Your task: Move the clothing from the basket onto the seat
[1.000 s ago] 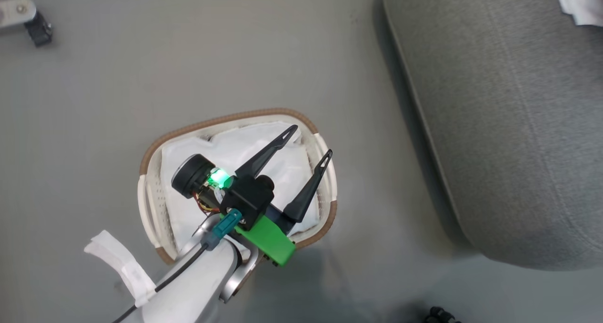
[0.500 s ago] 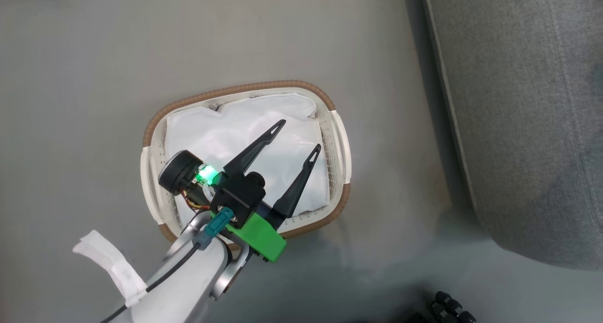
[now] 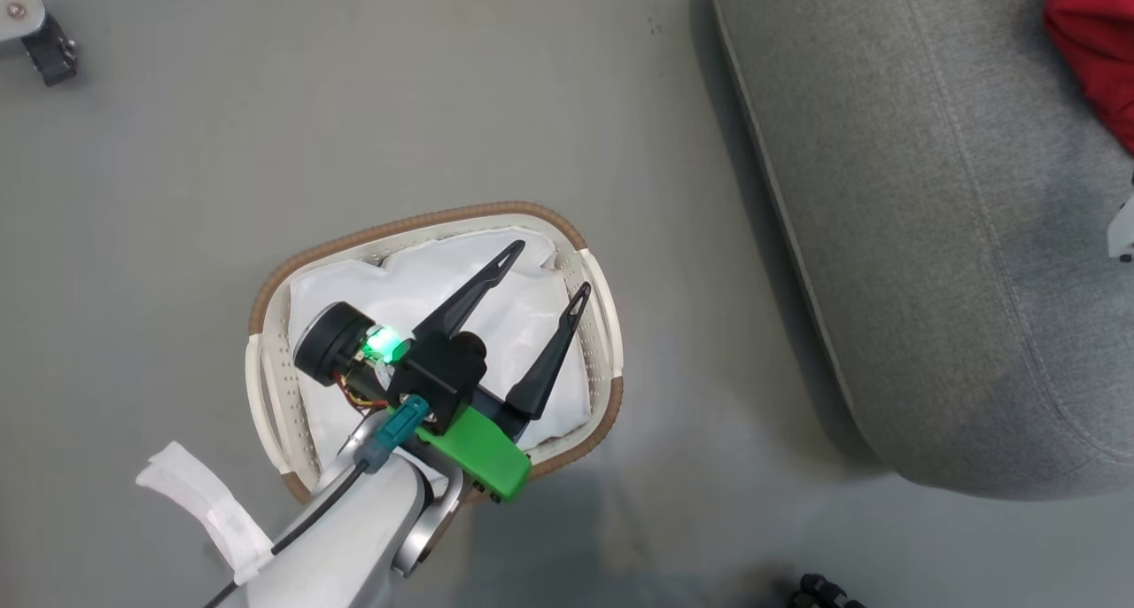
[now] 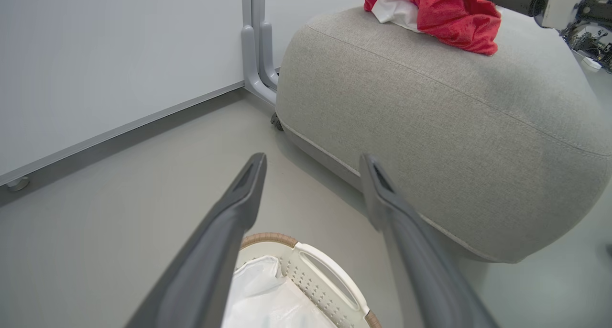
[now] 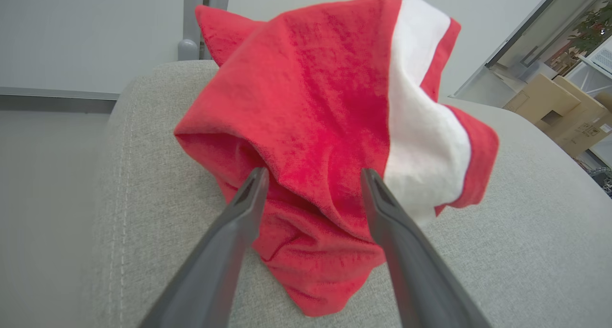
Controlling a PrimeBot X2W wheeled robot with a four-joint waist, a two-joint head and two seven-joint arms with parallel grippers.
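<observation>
Just beyond right tool (image 5: 313, 175), clothing (image 5: 325, 103) tops seat (image 5: 502, 232).

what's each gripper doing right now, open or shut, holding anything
Left gripper: open, holding nothing, above the basket.
Right gripper: open, fingers spread at the clothing lying on the seat, not clamped on it.
</observation>
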